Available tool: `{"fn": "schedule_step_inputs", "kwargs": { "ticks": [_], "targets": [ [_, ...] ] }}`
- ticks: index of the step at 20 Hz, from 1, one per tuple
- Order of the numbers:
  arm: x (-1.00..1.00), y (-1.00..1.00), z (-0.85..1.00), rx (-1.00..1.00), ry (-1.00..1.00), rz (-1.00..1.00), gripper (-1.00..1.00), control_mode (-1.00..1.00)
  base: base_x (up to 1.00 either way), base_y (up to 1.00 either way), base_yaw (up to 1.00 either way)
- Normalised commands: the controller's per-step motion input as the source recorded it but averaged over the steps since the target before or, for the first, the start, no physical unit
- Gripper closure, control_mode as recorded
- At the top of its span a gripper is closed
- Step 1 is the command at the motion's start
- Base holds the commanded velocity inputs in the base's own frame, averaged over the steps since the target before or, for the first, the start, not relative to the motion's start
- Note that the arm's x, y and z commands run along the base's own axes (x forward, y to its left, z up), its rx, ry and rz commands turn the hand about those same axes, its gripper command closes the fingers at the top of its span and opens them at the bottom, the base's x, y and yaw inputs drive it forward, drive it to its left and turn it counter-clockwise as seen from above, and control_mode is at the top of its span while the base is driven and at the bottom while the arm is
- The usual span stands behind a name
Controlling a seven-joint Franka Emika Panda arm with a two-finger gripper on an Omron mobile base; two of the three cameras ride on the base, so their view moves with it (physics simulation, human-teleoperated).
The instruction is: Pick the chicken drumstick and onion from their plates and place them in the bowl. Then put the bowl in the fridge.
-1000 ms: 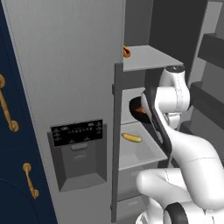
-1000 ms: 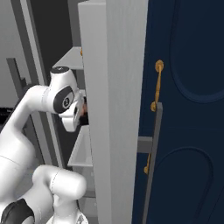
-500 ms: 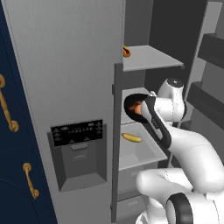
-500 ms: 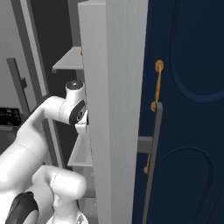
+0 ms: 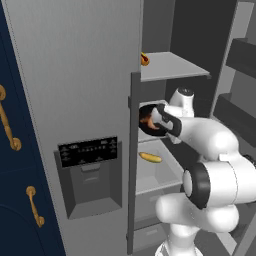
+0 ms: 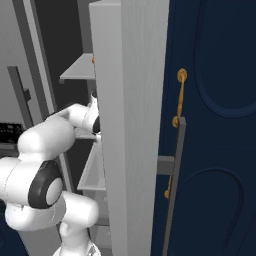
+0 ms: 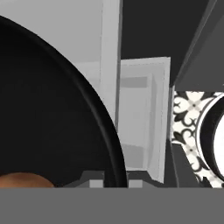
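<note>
Inside the open fridge, at the level of a middle shelf, the bowl was carried by the arm, tilted so that its opening faced the left base camera. Something orange-brown lay in it, most likely the onion; a rounded brown piece also showed low in the black bowl in the hand view, but whether it was the onion or the chicken drumstick could not be told. The drumstick itself could not be made out with certainty. The gripper was closed tight at the rim of the bowl, and judging by how the bowl hung from it, it was gripping the rim; the fingertips themselves were hidden.

Judging from this, the filling of the bowl seemed done, and the last step was under way: the bowl was already between the shelves but apparently not yet set down. What remained was to lower it on a shelf and let it go.

Below the bowl, on the lower shelf, lay an elongated yellow item, apart from the bowl. On the top shelf a small orange thing stood near the door edge.
</note>
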Motion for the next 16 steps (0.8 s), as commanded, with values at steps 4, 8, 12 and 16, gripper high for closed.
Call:
{"fn": "schedule_step_inputs", "kwargs": {
  "ticks": [4, 8, 12, 16],
  "targets": [
    [0.59, 0.0, -0.23, 0.01, 0.0, 0.0, 1.0, -1.0, 0.0, 0.0, 0.0],
    [0.32, 0.0, -0.1, 0.0, 0.03, 0.0, 1.0, -1.0, 0.0, 0.0, 0.0],
    [-0.01, 0.01, 0.0, 0.0, 0.04, 0.0, -1.0, -1.0, 0.0, 0.0, 0.0],
    [-0.75, 0.01, 0.05, 0.0, -0.21, -0.01, -1.0, -1.0, 0.0, 0.0, 0.0]
  ]
}}
